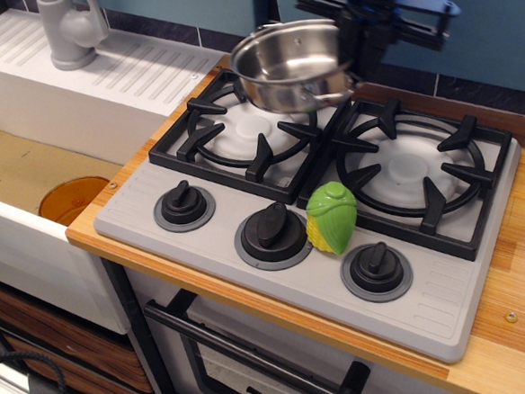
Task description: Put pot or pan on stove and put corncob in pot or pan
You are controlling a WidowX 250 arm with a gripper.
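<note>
Gripping saucepan (291,66) rim | gripper (354,64) clamped at right side | above stove (245,207)

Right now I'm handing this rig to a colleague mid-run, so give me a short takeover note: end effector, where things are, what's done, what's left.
End effector: shut on the saucepan at its right rim, holding it lifted and tilted above the left burner.
Stove: both grates bare.
Corncob: lying on the front panel between the middle and right knobs, untouched.
Done: saucepan grasped.
Left: set the saucepan on a burner, release, then put the corncob in it.
</note>
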